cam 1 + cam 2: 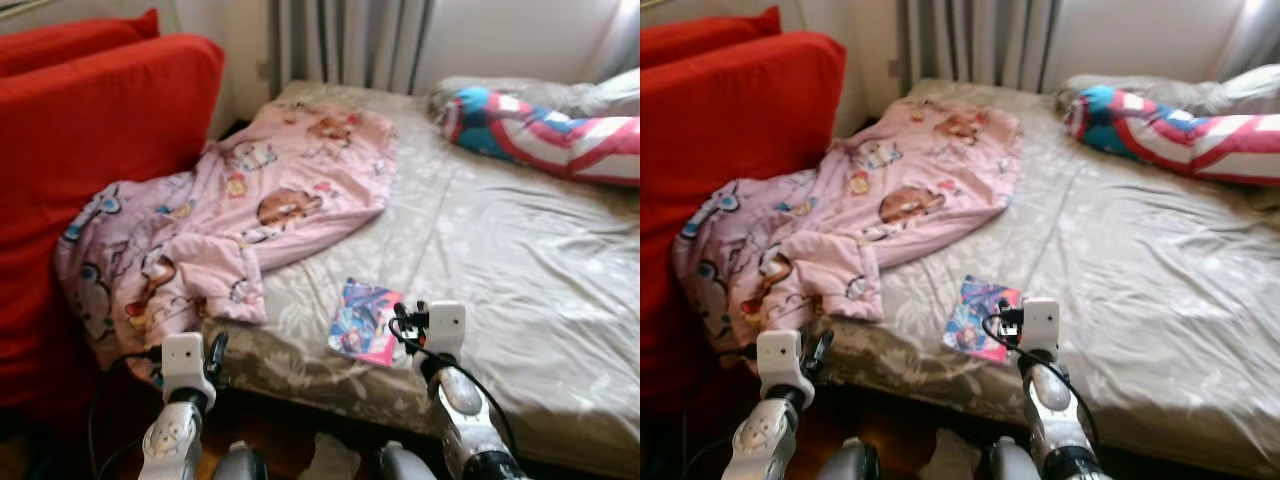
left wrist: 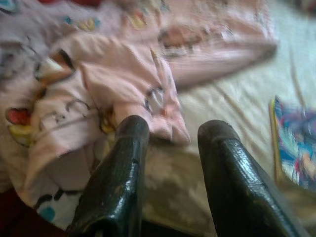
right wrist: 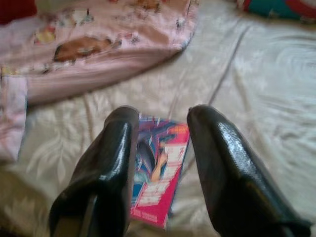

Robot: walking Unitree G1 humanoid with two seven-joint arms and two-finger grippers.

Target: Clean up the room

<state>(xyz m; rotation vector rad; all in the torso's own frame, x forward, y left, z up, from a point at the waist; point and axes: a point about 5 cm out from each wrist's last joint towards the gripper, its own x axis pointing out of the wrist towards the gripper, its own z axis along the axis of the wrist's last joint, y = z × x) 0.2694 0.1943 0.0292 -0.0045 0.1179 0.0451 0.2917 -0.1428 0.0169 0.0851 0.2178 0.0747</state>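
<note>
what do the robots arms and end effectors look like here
Both arms are silver with rounded joints, each topped by a white boxy wrist housing. A black cable loops along each forearm. The left end effector and right end effector each have two long, glossy black fingers with a finely textured surface and rounded tips.

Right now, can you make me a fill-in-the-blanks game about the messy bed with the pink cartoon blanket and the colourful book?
1. The pink cartoon-print blanket spills off the bed's beige patterned sheet onto the ____ sofa.
2. The thin colourful book lies flat near the bed's front edge, just ahead of the ____ gripper.
3. The left gripper has its two black fingers ____, holding nothing.

Missing words: red; right; open
</note>
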